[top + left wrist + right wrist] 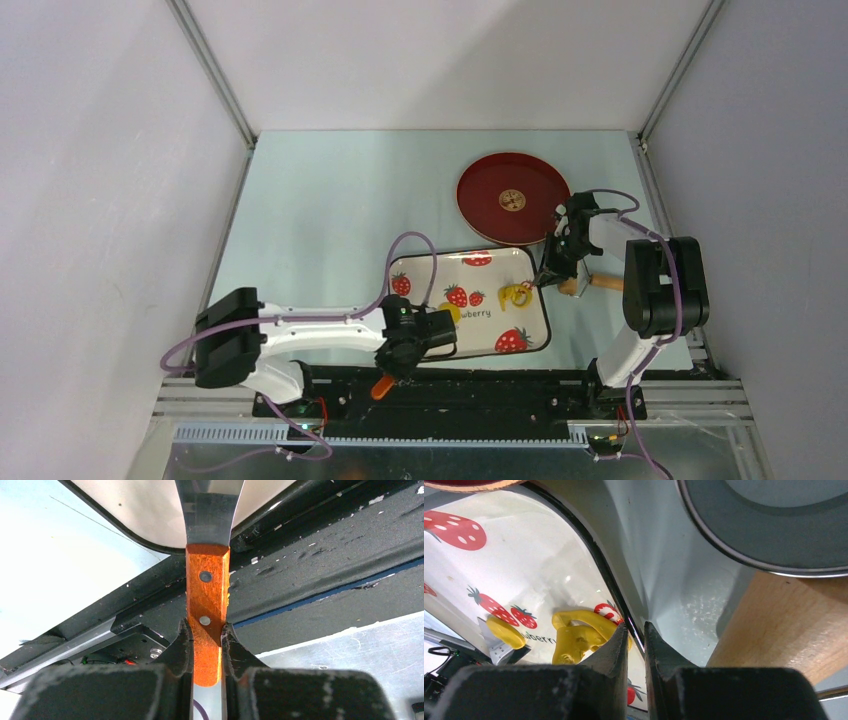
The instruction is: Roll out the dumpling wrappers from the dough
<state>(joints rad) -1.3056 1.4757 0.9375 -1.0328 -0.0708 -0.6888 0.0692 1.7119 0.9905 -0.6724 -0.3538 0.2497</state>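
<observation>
On the strawberry-print tray [470, 300] lies a ragged yellow scrap of dough [515, 295] [574, 637] with a hole in it. A small roundish dumpling wrapper [448, 312] [506, 632] rests at the tip of a spatula's metal blade [210, 505]. My left gripper [398, 360] [206, 630] is shut on the spatula's orange wooden handle [207, 600] at the tray's near edge. My right gripper [556, 270] [636, 627] sits at the tray's right edge. Its jaws are nearly together with the black rim [621, 610] running between them.
A red plate [510, 197] with a gold emblem lies behind the tray. A wooden rolling pin [592, 283] [784, 625] lies just right of the right gripper, beside a round metal rim [744, 555]. The black base rail [325, 540] runs along the near table edge.
</observation>
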